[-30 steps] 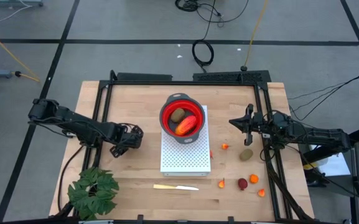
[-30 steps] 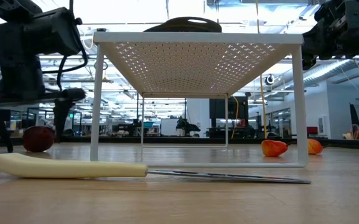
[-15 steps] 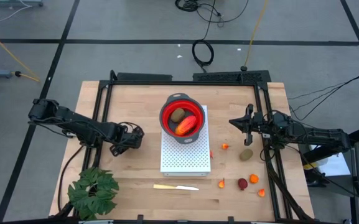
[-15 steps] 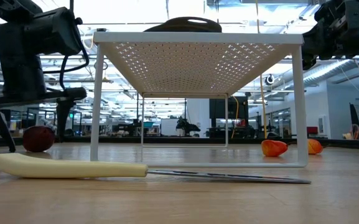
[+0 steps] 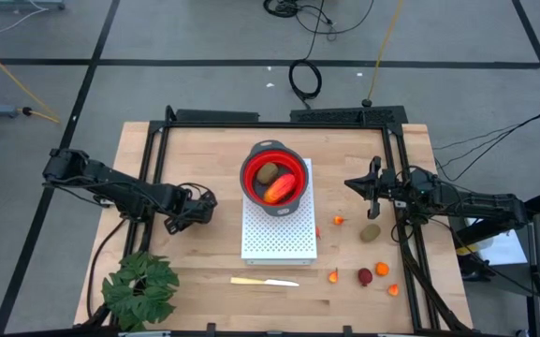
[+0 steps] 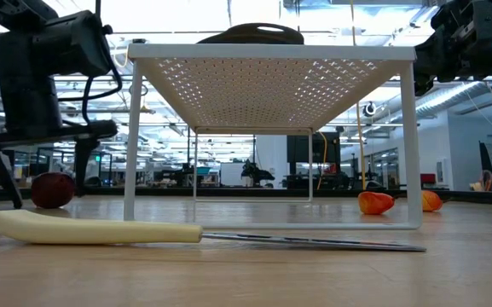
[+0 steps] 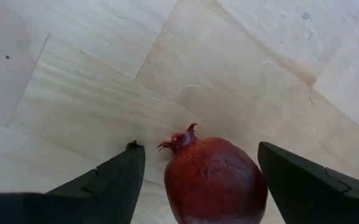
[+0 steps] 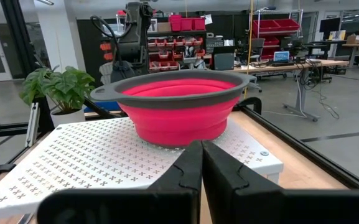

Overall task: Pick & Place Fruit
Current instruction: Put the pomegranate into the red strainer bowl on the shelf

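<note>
**Desk:** What have you got on the left side?

**Me:** I've got the left gripper low over the bare wood on the left of the table, between the frame rail and the white perforated stand. In my left wrist view the two fingers stand wide, one on each side of a dark red pomegranate that sits on the wood with its little crown pointing away from the camera. There's a gap only on the left side; the right finger is up against it.

**Desk:** And the right?

**Me:** The right gripper is parked above the table right of the stand, pointing at it, fingers pressed together with nothing between them. Straight ahead of it I see the red bowl with the grey rim on top of the stand.

**Desk:** Where's the rest of the fruit?

**Me:** From overhead, the bowl holds a red-orange oblong piece and an olive-brown oval. Loose on the wood to the right: another olive-brown oval, a dark red ball and several small orange bits near it. The pale yellow knife lies in front of the stand, and the leafy plant is at the front left corner.
</note>
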Action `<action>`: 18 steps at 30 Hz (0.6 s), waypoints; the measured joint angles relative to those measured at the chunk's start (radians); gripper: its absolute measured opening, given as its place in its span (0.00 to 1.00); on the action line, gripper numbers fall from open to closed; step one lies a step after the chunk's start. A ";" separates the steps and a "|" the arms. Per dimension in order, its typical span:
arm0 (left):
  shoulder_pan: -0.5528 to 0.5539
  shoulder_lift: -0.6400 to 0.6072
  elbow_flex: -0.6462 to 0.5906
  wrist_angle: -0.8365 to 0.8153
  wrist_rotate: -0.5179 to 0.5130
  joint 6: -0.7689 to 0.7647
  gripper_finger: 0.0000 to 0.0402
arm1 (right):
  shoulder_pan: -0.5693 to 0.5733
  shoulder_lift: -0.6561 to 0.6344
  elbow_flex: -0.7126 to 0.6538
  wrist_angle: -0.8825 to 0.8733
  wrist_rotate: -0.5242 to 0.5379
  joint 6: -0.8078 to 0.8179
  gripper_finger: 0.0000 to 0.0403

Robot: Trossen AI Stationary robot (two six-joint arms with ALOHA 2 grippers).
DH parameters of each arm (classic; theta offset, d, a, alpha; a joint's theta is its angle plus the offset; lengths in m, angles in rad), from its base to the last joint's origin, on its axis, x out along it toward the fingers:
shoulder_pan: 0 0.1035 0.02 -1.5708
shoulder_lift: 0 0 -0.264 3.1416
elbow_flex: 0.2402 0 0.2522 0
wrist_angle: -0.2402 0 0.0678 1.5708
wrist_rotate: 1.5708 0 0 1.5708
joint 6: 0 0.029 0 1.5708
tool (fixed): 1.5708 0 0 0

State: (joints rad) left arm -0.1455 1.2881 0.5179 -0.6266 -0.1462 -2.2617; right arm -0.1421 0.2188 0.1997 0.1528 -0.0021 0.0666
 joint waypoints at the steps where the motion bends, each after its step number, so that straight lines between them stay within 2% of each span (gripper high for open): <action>1: 0.000 0.000 0.000 0.000 0.000 -0.003 0.75 | 0.000 0.000 0.000 0.000 0.000 0.000 0.01; 13: 0.000 0.000 -0.001 -0.005 -0.006 -0.029 0.46 | 0.000 0.000 0.000 0.000 0.000 0.000 0.01; 18: 0.000 0.000 0.008 -0.015 -0.007 -0.021 0.40 | 0.000 0.000 0.000 0.000 0.000 0.000 0.01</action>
State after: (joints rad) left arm -0.1452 1.2884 0.5256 -0.6416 -0.1528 -2.2829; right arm -0.1421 0.2188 0.1997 0.1528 -0.0021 0.0666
